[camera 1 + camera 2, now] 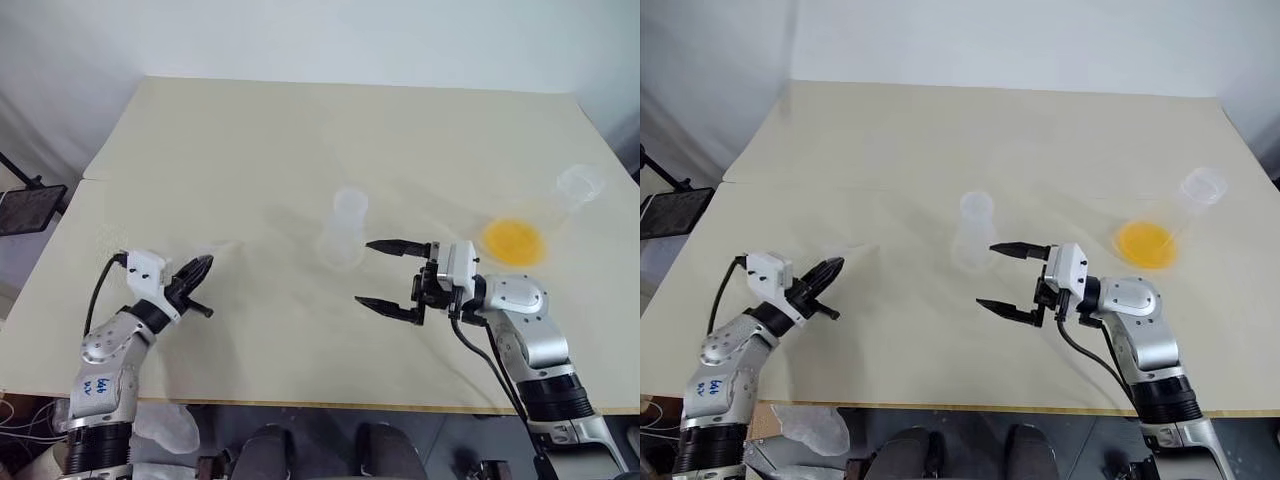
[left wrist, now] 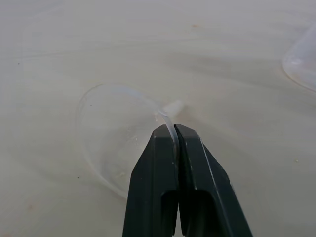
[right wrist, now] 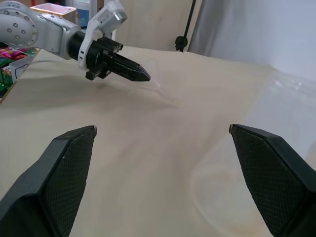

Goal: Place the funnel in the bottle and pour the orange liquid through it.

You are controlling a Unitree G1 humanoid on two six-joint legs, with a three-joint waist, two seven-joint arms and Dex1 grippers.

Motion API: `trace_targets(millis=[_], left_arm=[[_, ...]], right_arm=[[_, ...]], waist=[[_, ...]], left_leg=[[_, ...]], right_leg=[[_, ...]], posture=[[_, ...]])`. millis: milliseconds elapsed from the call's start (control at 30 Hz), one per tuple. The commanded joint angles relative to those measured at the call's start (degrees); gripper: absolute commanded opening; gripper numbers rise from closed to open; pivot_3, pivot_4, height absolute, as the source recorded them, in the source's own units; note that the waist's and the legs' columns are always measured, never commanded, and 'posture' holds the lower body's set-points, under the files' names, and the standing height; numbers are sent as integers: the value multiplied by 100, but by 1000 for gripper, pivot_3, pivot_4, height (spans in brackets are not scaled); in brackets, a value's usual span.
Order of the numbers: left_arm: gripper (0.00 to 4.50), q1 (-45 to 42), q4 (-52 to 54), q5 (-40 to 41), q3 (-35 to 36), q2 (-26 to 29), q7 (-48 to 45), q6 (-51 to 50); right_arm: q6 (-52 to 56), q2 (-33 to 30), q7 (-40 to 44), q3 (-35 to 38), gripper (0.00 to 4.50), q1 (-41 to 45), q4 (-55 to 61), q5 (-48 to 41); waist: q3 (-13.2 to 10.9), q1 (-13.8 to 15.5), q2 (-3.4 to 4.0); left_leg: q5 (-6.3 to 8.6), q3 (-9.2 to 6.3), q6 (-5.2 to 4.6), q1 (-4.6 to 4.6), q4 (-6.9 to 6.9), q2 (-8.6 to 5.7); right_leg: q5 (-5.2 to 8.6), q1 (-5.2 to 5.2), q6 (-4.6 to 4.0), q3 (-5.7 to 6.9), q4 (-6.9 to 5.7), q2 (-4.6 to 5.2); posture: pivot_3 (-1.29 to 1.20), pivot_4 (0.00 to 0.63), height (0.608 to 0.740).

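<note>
One funnel (image 2: 118, 143), rim pinched in clenched left pincer (image 2: 170, 133). One bottle (image 1: 343, 230) mid-table (image 1: 250, 130); right pincer (image 1: 385, 275) released at its 5 o'clock. One flask of orange liquid (image 1: 513, 240). Far table half bare.

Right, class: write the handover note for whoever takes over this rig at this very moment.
Left gripper: jaws shut on the rim of the clear funnel, which lies on its side on the table.
Right gripper: jaws open, empty, just beside the bottle, not touching it.
Orange liquid: in the conical flask at the table's right.
Done: funnel gripped.
Left: carry the funnel to the bottle, seat it in the mouth, pour the liquid through.
</note>
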State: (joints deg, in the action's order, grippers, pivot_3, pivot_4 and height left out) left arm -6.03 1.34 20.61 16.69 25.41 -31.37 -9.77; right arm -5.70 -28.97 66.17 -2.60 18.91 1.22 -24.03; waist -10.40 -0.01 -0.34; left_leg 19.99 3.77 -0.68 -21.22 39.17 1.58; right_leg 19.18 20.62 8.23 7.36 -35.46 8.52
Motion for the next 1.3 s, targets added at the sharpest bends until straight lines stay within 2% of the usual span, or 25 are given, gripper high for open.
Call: trace_targets(millis=[33,200,333,467,533,700,800,1100,1300], left_arm=[[32,116,302,235,112,122,-261,81],[32,-277,742,402,131,577,-670,63],[32,-1314,506,512,-198,1143,-1422,-37],[32,-2826,-143,418,-924,1610,-2695,18],[32,-3563,-636,125,-1344,1727,-3237,242],[32,-5475,-2206,-550,-2063,1233,-3805,1127],[32,-6074,-2824,-814,-2327,914,-4059,1505],[32,-6502,-3637,-1207,-2649,583,-4612,2270],[32,-6797,-4130,-1755,-2867,329,-4437,2762]], right_arm=[[-140,-119,-71,281,4500,-98,314,-97],[-123,-240,-345,662,4500,-475,556,-158],[-367,-164,-697,1102,4500,-866,632,-195],[-324,29,-1277,1579,4500,-1211,811,-397],[-315,132,-1526,1708,4500,-1330,928,-439],[-289,357,-1963,1888,4500,-1737,1198,-530],[-307,433,-2105,1894,4500,-1994,1339,-509],[-336,606,-2401,1762,4500,-2310,1611,-412],[-329,695,-2522,1654,4500,-2360,1699,-360]], waist=[[0,-2,0],[-2,24,1],[-2,128,1],[-1,141,2],[-2,138,2],[-3,133,4],[-4,144,3],[-6,75,6],[-6,116,6]], left_leg=[[0,0,0,0,0,0],[0,-4,0,-3,0,4],[-1,-1,0,-5,2,-2],[0,5,0,-7,-1,-32],[-1,7,1,-7,-3,-34],[-3,46,4,-11,-4,-34],[-3,46,3,-17,-3,-35],[-6,65,1,-20,-4,-32],[-5,71,0,-25,-3,-33]], right_leg=[[0,1,0,0,0,0],[0,0,0,3,0,-1],[0,-1,0,1,3,0],[0,1,0,7,0,-1],[0,3,0,8,0,-1],[1,9,1,9,1,-8],[1,10,2,10,2,-9],[1,32,2,-2,-12,-7],[1,40,2,-9,-13,-7]], posture=[[0,150,740],[0,150,740],[0,150,740],[0,150,740],[0,150,740],[0,150,740],[0,150,740],[0,150,740],[0,150,740]])
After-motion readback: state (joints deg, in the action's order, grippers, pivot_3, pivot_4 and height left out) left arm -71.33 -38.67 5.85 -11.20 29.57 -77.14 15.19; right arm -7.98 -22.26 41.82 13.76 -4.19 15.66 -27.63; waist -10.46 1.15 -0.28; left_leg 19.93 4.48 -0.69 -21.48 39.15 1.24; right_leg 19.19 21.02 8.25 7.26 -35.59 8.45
